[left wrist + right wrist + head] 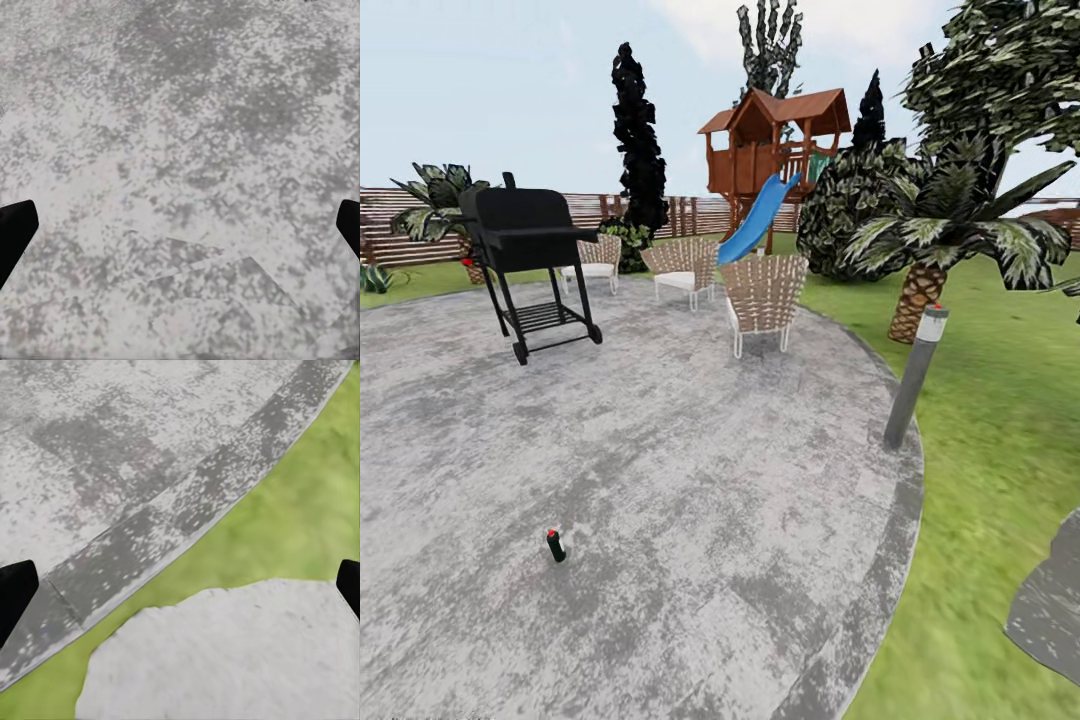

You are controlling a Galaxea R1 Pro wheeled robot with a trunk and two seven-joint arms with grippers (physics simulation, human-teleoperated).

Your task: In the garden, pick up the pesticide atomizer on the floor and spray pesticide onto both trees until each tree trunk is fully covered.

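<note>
The pesticide atomizer [555, 545], a tiny dark bottle with a red top, stands upright on the grey stone patio [690, 480] in the head view, near and to the left. The garden lawn [1000, 420] lies to the right, with a slat fence [390, 235] behind. A leafy tree crown [1010, 70] fills the upper right; its trunk is hidden. My left gripper [180, 232] is open over bare patio stone. My right gripper [180, 592] is open above the patio's curved edge and grass, its fingers [15, 589] far apart.
A black grill [525, 245] and wicker chairs [763, 295] stand at the patio's far side. A grey bollard light [917, 375] marks the right rim. A palm-like plant [930, 240], black conifers [638, 140], a playhouse with blue slide [770, 150] and a stepping stone [1050, 600] lie beyond.
</note>
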